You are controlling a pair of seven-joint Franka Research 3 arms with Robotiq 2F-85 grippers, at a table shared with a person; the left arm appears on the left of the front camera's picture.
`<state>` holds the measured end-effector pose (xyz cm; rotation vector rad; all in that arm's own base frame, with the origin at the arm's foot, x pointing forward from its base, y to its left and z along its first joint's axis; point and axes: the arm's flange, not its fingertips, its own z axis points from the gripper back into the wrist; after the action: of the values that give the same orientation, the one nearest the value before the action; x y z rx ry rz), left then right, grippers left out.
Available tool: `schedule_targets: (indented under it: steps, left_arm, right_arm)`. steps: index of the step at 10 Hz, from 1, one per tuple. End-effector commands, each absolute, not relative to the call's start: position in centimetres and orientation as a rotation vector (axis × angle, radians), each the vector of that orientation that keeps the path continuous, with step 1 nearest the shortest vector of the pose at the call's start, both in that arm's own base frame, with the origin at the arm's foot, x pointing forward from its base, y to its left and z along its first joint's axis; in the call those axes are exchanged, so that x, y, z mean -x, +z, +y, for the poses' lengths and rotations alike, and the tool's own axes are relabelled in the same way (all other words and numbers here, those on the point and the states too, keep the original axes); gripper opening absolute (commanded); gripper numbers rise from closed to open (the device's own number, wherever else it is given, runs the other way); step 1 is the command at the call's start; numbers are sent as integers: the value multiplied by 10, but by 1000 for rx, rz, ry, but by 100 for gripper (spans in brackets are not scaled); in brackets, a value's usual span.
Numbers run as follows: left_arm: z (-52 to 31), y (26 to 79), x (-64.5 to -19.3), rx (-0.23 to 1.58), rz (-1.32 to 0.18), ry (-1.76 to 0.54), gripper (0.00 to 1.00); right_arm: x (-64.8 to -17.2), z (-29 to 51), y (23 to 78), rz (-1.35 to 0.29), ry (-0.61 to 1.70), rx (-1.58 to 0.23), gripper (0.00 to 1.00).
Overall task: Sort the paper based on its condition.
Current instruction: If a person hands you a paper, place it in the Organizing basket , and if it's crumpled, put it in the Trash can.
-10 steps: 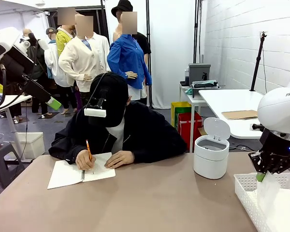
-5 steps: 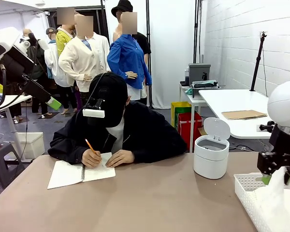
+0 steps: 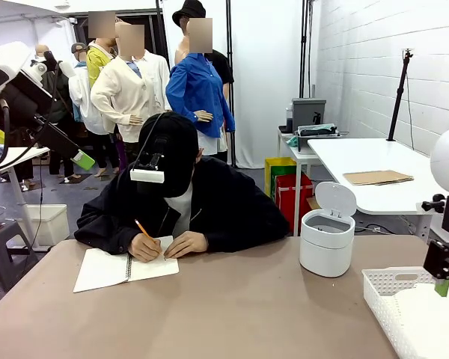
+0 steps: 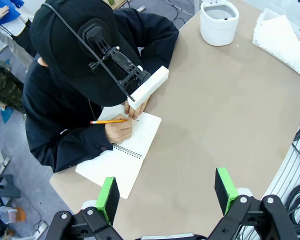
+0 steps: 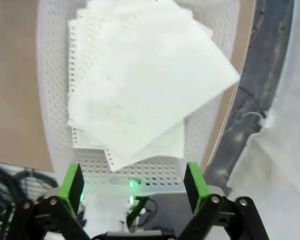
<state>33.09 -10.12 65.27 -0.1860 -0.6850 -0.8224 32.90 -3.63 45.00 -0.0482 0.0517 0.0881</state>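
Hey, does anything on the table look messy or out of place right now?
Only the paper in the white basket: the sheets lie fanned at different angles rather than squared up, with one corner reaching the rim. The notebook and the white bin, its lid up, look ordinary.

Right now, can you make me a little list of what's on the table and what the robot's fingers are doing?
Paper: loose white sheets piled in the tray, slightly fanned
Tray: white perforated basket on the table, right side, near the robot
Right fingers: open above the paper, holding nothing
Left fingers: open, high over the table, holding nothing
Notebook: open in front of the person
Person's hand: writing in the notebook with a pencil
Bin: white, lid up, beside the person
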Motion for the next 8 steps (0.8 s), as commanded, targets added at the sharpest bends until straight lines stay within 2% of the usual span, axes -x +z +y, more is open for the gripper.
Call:
schedule_targets:
  steps: [1,5,6,7,8]
  left_arm:
    - [-103,653,-330,180,-682,-808,100]
    - [-103,653,-330,180,-682,-808,100]
    - [-103,653,-330,180,-682,-808,100]
    - [-103,653,-330,180,-682,-808,100]
    - [-103,653,-330,180,-682,-808,100]
  right_arm:
    - [-327,-49,474,42,134,68,100]
    - [-346,-33,512,-174,296,42,100]
    - [-351,-24,516,-192,340,70,100]
    - [-341,-37,515,-117,226,76,100]
    - [-341,-37,515,-117,226,76,100]
